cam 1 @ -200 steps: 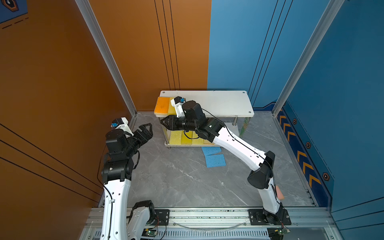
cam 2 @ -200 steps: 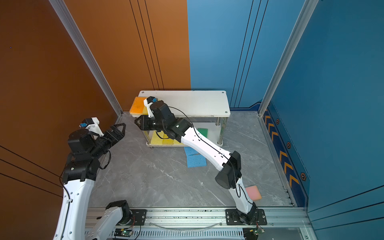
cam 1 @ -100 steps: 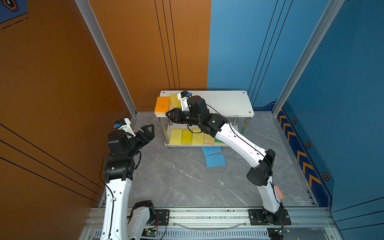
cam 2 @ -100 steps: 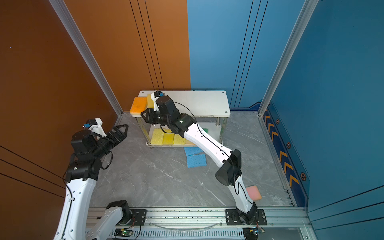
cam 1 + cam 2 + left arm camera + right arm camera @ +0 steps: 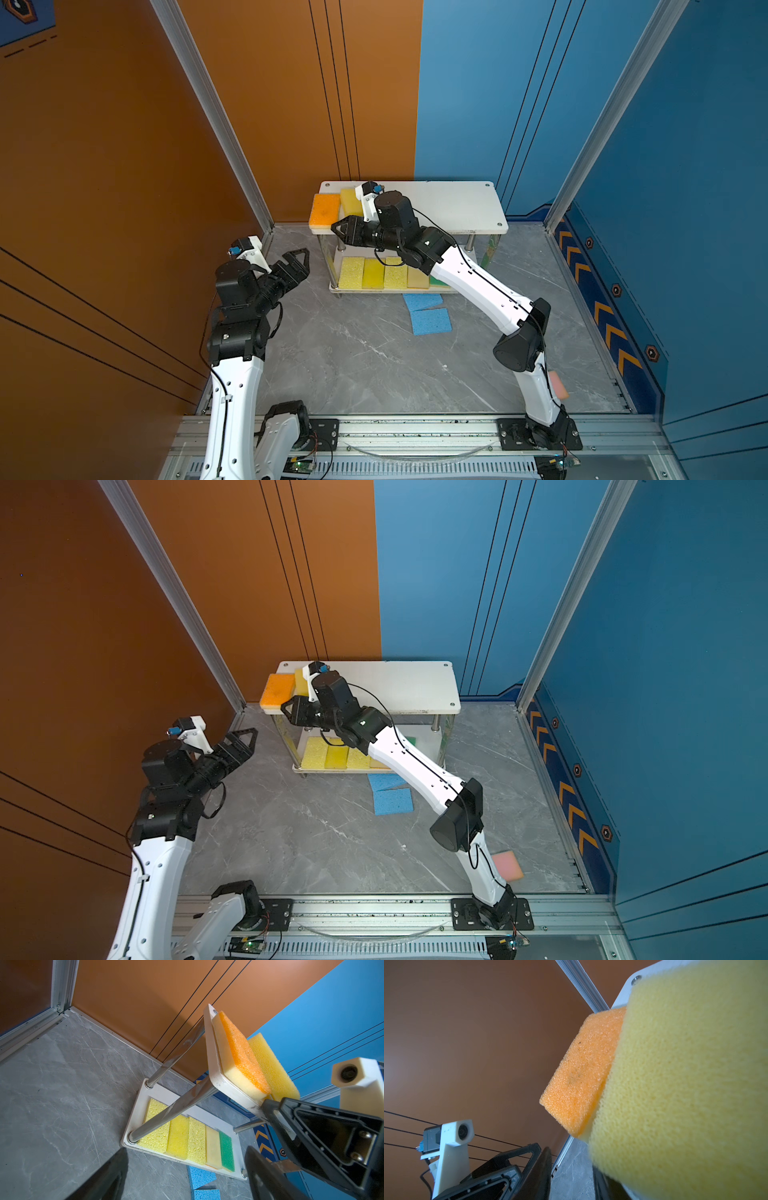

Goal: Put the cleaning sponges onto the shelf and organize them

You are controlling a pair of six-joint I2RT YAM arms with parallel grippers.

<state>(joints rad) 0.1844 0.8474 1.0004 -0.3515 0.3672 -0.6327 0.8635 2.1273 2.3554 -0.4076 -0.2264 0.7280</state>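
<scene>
Yellow sponge (image 5: 350,201): lying on the top board of the shelf (image 5: 449,203), snug against the orange sponge (image 5: 324,209) at the left end.
Right gripper (image 5: 338,228): at that sponge's front end, by the board's edge; I can't tell whether its jaws pinch it or stand clear.
Step, I'd say: let go cleanly, spreading fully and backing straight out, so that nothing drags the sponge off.
Left gripper (image 5: 305,264): spread wide, empty, beside the shelf.
On the floor (image 5: 353,365): two blue sponges (image 5: 430,321) just before the shelf, pink sponge (image 5: 508,864) near the right arm's base.
</scene>
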